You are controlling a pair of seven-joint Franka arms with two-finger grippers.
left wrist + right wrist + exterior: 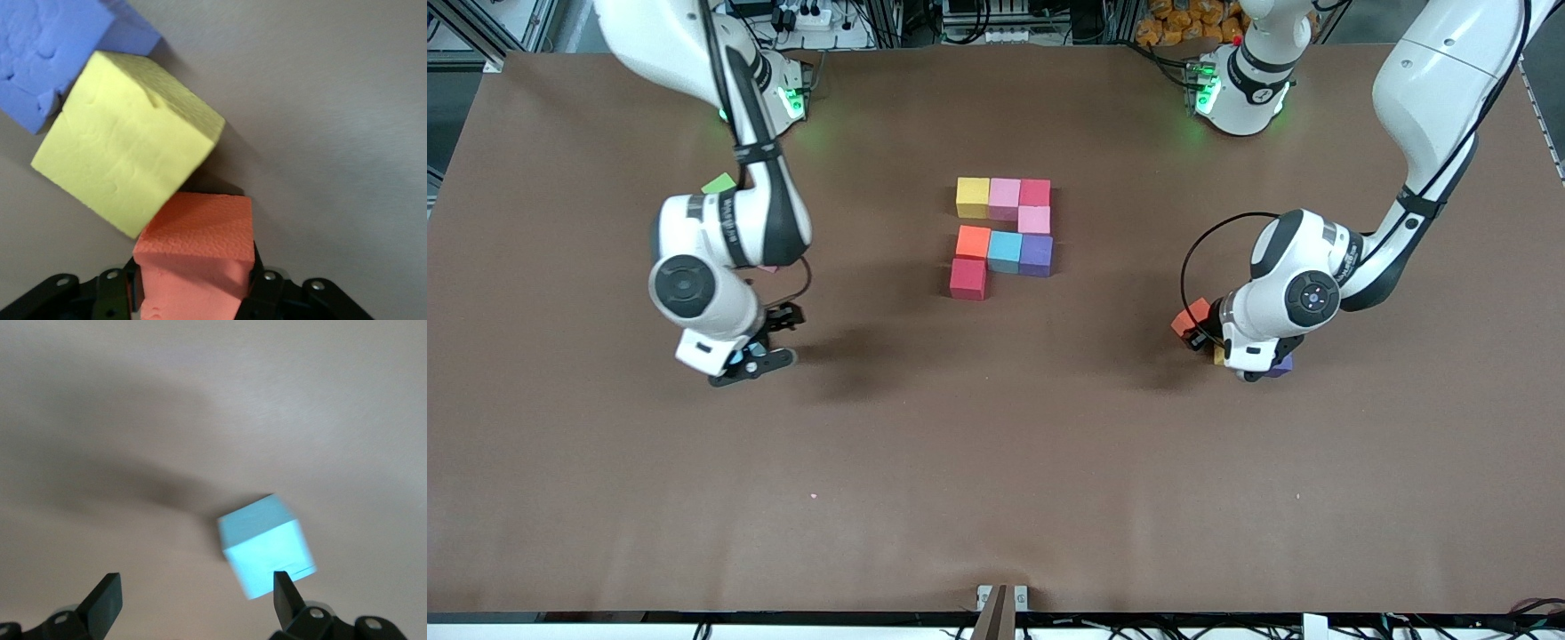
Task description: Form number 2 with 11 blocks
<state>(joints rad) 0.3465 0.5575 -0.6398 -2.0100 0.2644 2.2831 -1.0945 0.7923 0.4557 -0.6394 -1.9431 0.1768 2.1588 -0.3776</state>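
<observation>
front view shows our left gripper (1232, 348) low at the table toward the left arm's end, with three loose cubes crowded around it. left wrist view settles the grip: our fingers (263, 283) are pinched on an orange block (197, 257), one on each side of it. touching that block's upper corner is a yellow block (127, 137), turned at an angle, and a purple-blue cube (50, 57) sits against the yellow one, farther out from our fingers.

our right gripper (760, 342) is at the right arm's end of the table, spread wide and gripping nothing. in the right wrist view a light blue block (267, 543) lies on the table just beside one fingertip (283, 593); it looks blurred, and we cannot tell if it touches the finger. a green cube (718, 184) peeks out by our right arm.

between our two grippers, well apart from both, lies the partly built number 2 (1003, 233): yellow, pink, red in the top row, pink under the red, then orange, light blue, purple, and a red cube under the orange.
</observation>
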